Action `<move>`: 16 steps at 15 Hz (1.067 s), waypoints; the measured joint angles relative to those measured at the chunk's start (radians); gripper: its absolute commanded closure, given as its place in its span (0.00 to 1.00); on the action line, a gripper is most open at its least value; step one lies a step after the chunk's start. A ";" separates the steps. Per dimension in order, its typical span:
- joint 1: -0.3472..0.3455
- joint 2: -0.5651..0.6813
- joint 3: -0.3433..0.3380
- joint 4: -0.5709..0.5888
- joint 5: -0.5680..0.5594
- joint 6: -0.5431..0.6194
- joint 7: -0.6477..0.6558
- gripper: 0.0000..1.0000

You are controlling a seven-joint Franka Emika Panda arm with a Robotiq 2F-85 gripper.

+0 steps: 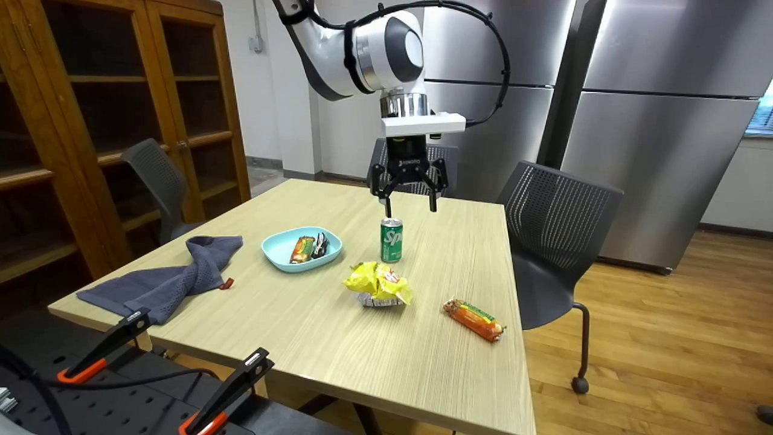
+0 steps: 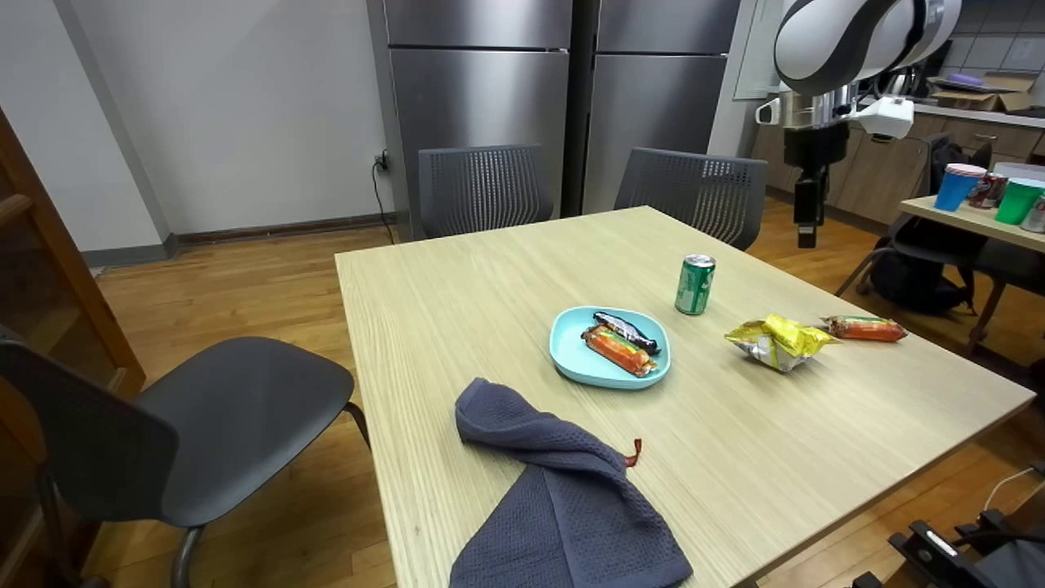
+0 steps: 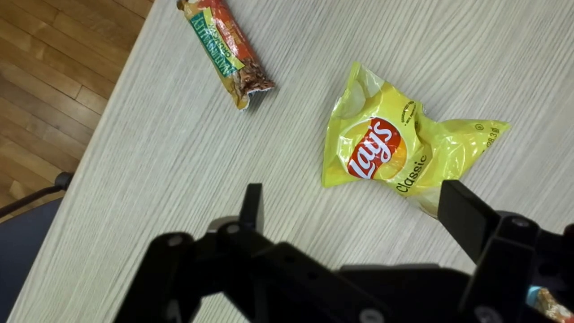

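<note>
My gripper (image 1: 410, 207) is open and empty, held in the air above the table. It also shows in an exterior view (image 2: 807, 233) and in the wrist view (image 3: 351, 190). A yellow Lay's chip bag (image 3: 381, 139) lies below and ahead of the fingers, apart from them; it shows in both exterior views (image 1: 377, 281) (image 2: 780, 339). A green soda can (image 1: 391, 240) stands upright behind the bag. A granola bar (image 3: 224, 49) lies near the table's edge (image 1: 474, 320). A light blue plate (image 1: 281, 257) holds another granola bar (image 2: 618, 351) and a dark-wrapped bar (image 2: 627, 331).
A grey-blue cloth (image 1: 163, 281) with a small red tag lies across the table (image 2: 490, 302). Dark chairs (image 1: 555, 241) stand around it. Clamps (image 1: 232, 389) sit on the dark mount in the foreground. Tall steel refrigerators (image 2: 482, 122) stand behind.
</note>
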 measured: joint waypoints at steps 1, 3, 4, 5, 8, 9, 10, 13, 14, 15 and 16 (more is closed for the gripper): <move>0.000 0.000 0.000 0.000 0.000 0.000 0.000 0.00; 0.000 0.001 0.000 0.000 0.000 0.000 0.000 0.00; 0.000 0.002 0.000 -0.001 0.000 0.000 0.000 0.00; -0.001 0.004 0.000 -0.003 0.002 0.001 0.000 0.00; -0.015 0.013 -0.001 -0.011 0.010 0.015 -0.009 0.00; -0.027 0.017 -0.001 -0.016 0.012 0.030 -0.023 0.00; -0.042 0.020 -0.001 -0.023 0.018 0.048 -0.047 0.00; -0.100 0.037 -0.005 -0.038 0.029 0.113 -0.141 0.00; -0.120 0.047 -0.008 -0.039 0.029 0.136 -0.179 0.00; -0.140 0.057 -0.012 -0.039 0.029 0.158 -0.219 0.00; -0.159 0.068 -0.014 -0.039 0.029 0.176 -0.256 0.00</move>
